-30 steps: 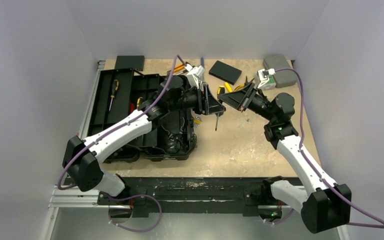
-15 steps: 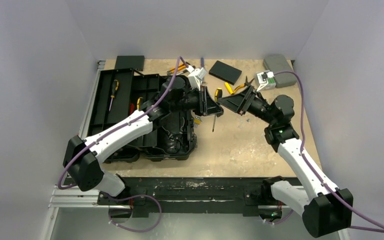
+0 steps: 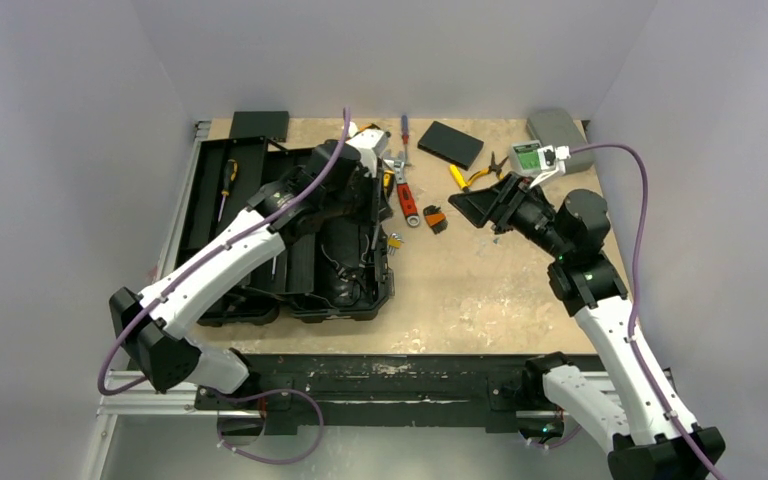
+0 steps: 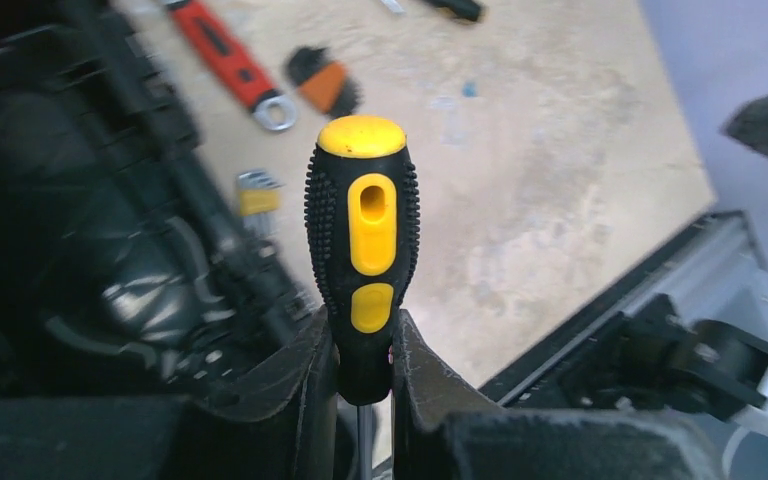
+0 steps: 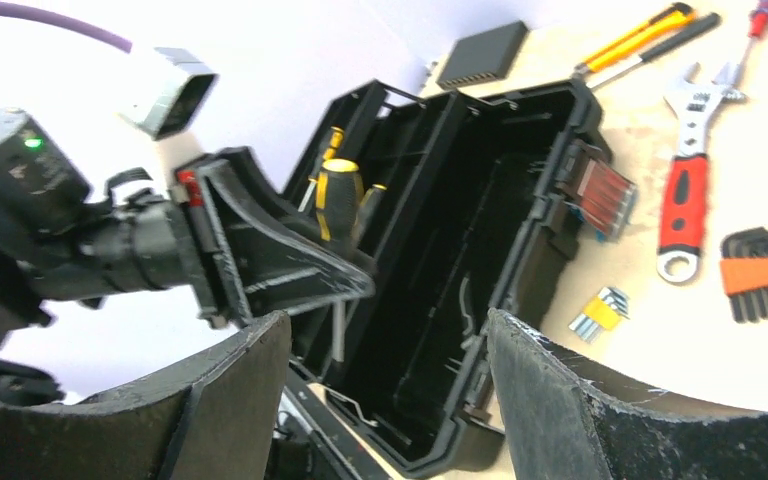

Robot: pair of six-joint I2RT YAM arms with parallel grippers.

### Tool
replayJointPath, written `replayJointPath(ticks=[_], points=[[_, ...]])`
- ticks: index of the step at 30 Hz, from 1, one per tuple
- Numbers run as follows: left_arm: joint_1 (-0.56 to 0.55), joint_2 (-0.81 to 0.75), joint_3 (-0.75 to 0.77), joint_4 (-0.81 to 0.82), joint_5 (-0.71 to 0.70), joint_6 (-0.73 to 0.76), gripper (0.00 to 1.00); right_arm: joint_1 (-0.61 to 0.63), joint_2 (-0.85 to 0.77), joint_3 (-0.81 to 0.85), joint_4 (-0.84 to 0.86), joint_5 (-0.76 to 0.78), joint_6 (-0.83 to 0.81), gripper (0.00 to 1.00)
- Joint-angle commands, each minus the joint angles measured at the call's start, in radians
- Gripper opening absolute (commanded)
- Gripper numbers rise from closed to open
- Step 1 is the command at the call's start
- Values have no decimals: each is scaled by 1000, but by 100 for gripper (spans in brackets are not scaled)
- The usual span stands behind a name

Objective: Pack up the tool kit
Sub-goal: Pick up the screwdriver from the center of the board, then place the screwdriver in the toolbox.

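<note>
Shifted left since a second ago, off the bare tan table [image 3: 500, 290] and over the large black plastic toolbox [image 3: 345, 285] [image 5: 480, 200], open at the table's left: left gripper [image 3: 372, 205] [image 4: 362, 350] [image 5: 330, 285], jaws pinching the lower handle of a black-and-yellow screwdriver [image 4: 362, 230] [image 5: 338, 195], handle up, shaft hanging into the box. Drawn back right, apart from the screwdriver: right gripper [image 3: 470, 207] [image 5: 390, 330], jaws spread wide, gripping nothing. Right of the toolbox: red-handled adjustable wrench [image 3: 407, 198] [image 5: 682, 215] [image 4: 232, 55]; just right of it, black hex keys in an orange holder [image 3: 434, 218] [image 5: 760, 275]; nearer, just beside the toolbox wall, small hex keys in a yellow holder [image 3: 394, 240] [image 5: 600, 310] [image 4: 257, 195].
</note>
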Motion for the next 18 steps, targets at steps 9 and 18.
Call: replayJointPath(ticks=[9,18], points=[[179,-159,-52,-243,-358,27,0,3,-13,-20,-131,141,-114,70],[284,-33,-33,-353,-407,22,0,3,-15,-33,-155,167,-142,70]])
